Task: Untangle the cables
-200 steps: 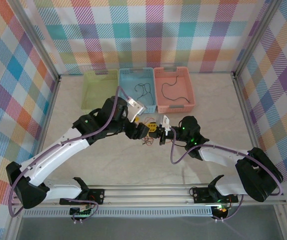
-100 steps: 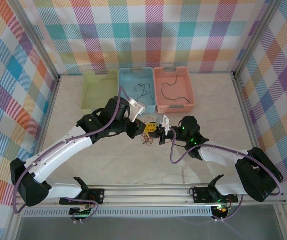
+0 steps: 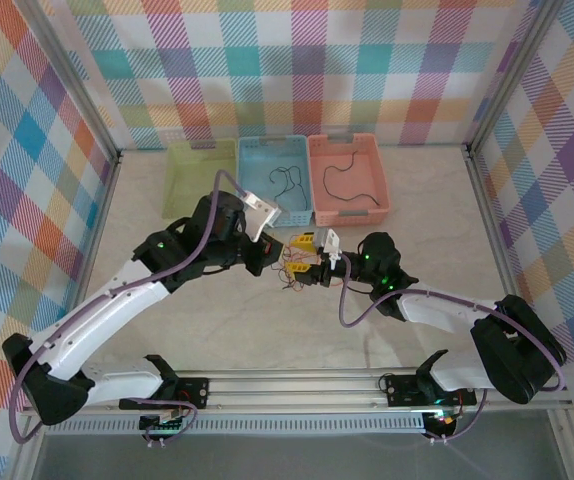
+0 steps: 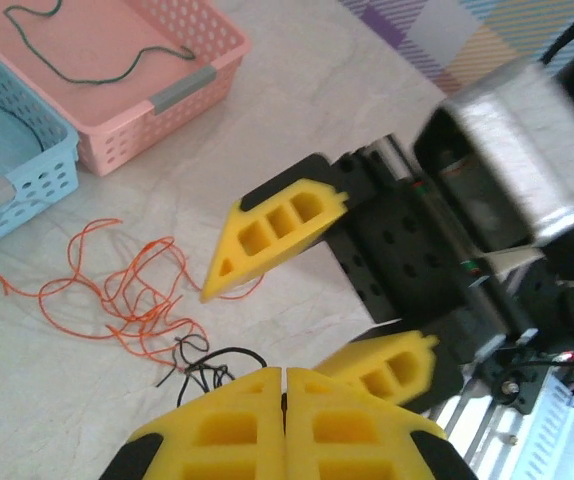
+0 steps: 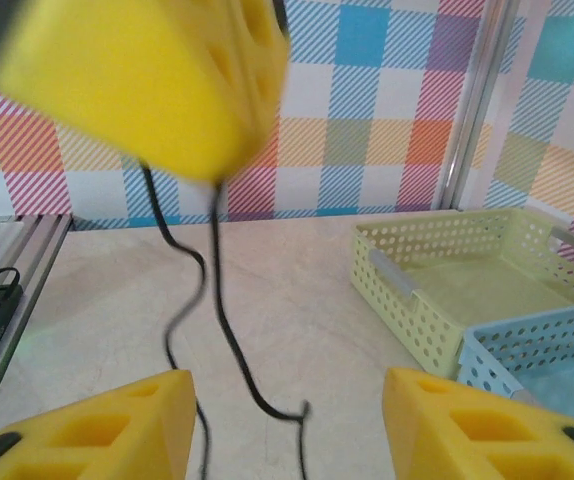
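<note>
1. From above, we see the left gripper [image 3: 279, 245] and the right gripper [image 3: 319, 268] nose to nose at the middle of the table [image 3: 197, 310]. The left one sits at 9 o'clock of the right.
2. That view is too small for us to tell how the fingers stand, but the wrist views settle it.
3. In the left wrist view, the left gripper's 2 yellow fingers [image 4: 227, 425] are pressed together, and the black wire [image 4: 212, 360] runs up into their seam.
4. The orange-red wire [image 4: 117, 295] lies as a loose tangle on the table, at 10 o'clock of those fingers. The black wire's free end meets its near edge, and we cannot tell whether the 2 interlace.
5. The same view shows the right gripper's fingers spread apart with nothing between them, at 3 o'clock of the tangle.
6. In the right wrist view, the black wire hangs from the blurred left gripper at 11 o'clock and dangles between the right gripper's 2 parted fingers.
7. There the green basket [image 5: 407, 300] stands at 3 o'clock.
8. At 12 o'clock from above, the pink basket [image 3: 319, 205] holds a green wire [image 4: 87, 72], and the blue basket [image 3: 250, 205] holds a dark wire [image 3: 287, 182].
</note>
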You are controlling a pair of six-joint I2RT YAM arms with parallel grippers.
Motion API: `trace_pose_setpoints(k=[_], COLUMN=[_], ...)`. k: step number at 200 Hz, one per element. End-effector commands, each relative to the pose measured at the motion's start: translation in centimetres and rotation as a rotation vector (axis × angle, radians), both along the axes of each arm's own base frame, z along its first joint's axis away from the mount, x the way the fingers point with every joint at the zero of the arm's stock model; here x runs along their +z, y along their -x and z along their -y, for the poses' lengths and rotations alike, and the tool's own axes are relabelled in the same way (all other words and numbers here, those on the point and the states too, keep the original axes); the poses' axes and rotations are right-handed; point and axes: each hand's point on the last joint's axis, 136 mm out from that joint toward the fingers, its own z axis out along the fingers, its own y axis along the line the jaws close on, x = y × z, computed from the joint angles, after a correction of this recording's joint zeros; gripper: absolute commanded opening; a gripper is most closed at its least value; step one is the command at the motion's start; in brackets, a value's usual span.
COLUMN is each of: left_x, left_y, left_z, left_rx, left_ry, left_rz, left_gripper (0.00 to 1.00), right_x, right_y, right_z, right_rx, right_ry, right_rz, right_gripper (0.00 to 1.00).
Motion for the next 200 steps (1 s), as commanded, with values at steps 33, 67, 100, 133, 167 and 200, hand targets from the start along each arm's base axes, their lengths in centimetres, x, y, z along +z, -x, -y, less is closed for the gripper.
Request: trace_pose_setpoints(k=[33,67,100,133,167,200], left_x=[4.7,6.6,7.5,8.6,10.1,11.0], left_y=[2.7,3.5,3.6,3.7,4.2,3.8], left_z=[-0.9,-1.0,-0.9,-0.9,-0.7,-1.4], left_rx=[-0.043,-0.068,-0.072,-0.075,-0.094,-0.052], left_ry=[0.086,0.119,0.138,0.155,0.193,0.194], left_rz=[-0.031,-0.018,-0.014,-0.006,0.004,0.033], left_gripper=[0.0,0.0,0.0,0.0,0.0,0.0], right_x=[-0.6,-1.4,-2.3,-3.4,-4.4,-4.9], right_y=[-0.8,-1.0,-1.1,-1.8,-2.4,-2.7], right_z=[-0.3,-0.8,-1.3,-1.6,-1.9,-2.1], right_rx=[-0.018,0.0,0.017,0.002,-0.015,-0.019], right_ry=[-0.002,0.007,0.028,0.054,0.074,0.084], right_rz=[-0.02,-0.052,-0.082,-0.112,-0.139,-0.15], right_gripper=[0.54,0.54,0.53,0.49,0.47,0.47])
